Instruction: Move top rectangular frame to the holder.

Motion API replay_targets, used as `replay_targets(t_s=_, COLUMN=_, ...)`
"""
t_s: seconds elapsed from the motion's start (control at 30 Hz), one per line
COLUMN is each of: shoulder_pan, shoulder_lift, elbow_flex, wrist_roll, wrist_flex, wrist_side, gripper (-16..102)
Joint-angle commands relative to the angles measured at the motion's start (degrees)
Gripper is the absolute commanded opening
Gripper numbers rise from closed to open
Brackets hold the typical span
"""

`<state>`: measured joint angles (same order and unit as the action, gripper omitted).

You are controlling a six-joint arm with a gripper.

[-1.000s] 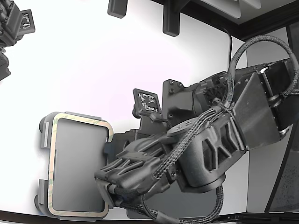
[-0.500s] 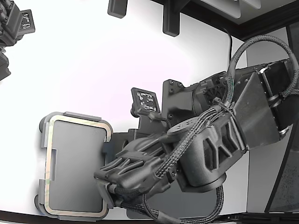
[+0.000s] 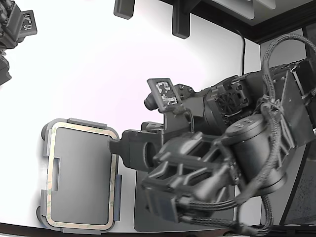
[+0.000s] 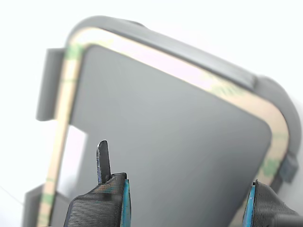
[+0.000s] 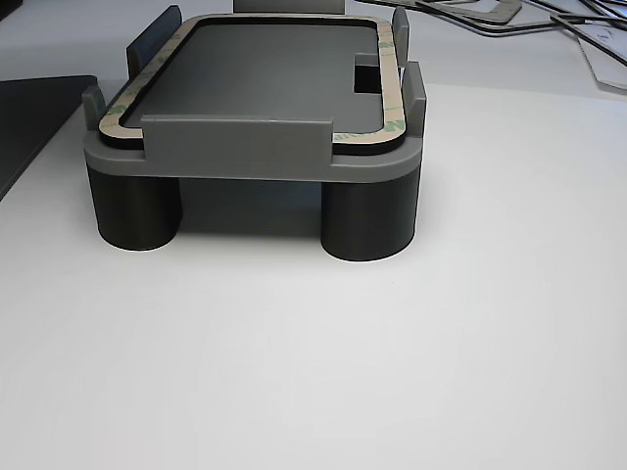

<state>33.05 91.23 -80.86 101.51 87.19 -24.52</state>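
The beige-tan rectangular frame lies flat in the light grey holder at the lower left of the exterior view, ringing the holder's darker inner panel. The other view shows the frame seated between the raised tabs of the holder, which stands on round feet. My gripper sits at the frame's right edge in the exterior view. In the wrist view my gripper hangs over the frame and holder. Its fingers are apart, with nothing between them.
A dark grey mat lies under my arm, and its corner also shows in the other view. A second arm sits at the top left of the exterior view. Black posts stand at the back. Loose frames lie behind the holder.
The frame, skewed toward the exterior view's right a second ago, has settled square in the holder. My gripper has let go, and the arm has swung up and turned.
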Motion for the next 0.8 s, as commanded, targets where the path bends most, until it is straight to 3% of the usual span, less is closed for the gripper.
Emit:
replay_targets(t_s=0.0, shoulder_pan=-0.8, shoulder_lift=16.1, elbow_flex=-15.3, wrist_roll=-23.6, wrist_flex=-13.4, wrist_side=-6.2, gripper=100)
replay_targets(t_s=0.13, shoulder_pan=-3.2, shoulder_lift=28.2, elbow_flex=-22.9, wrist_roll=-43.9, wrist_flex=-17.6, wrist_side=-8.1, gripper=100)
replay_targets(t_s=0.27, shoulder_pan=-9.5, shoulder_lift=42.1, elbow_flex=-31.7, wrist_roll=-65.4, wrist_flex=-19.2, wrist_side=-3.6, gripper=100)
replay_targets(t_s=0.37, shoulder_pan=-15.9, shoulder_lift=53.4, elbow_flex=-42.0, wrist_roll=-78.0, wrist_flex=-24.5, wrist_side=0.4, gripper=100)
replay_targets(t_s=0.5, shoulder_pan=-21.4, shoulder_lift=63.9, elbow_flex=-52.2, wrist_roll=-85.6, wrist_flex=-28.4, wrist_side=4.9, gripper=100)
replay_targets(t_s=0.7, shoulder_pan=-22.6, shoulder_lift=78.0, elbow_flex=-65.6, wrist_roll=-91.5, wrist_flex=-31.2, wrist_side=4.8, gripper=100)
replay_targets(t_s=0.77, shoulder_pan=-22.9, shoulder_lift=78.0, elbow_flex=-67.5, wrist_roll=-90.3, wrist_flex=-29.4, wrist_side=4.7, gripper=100)
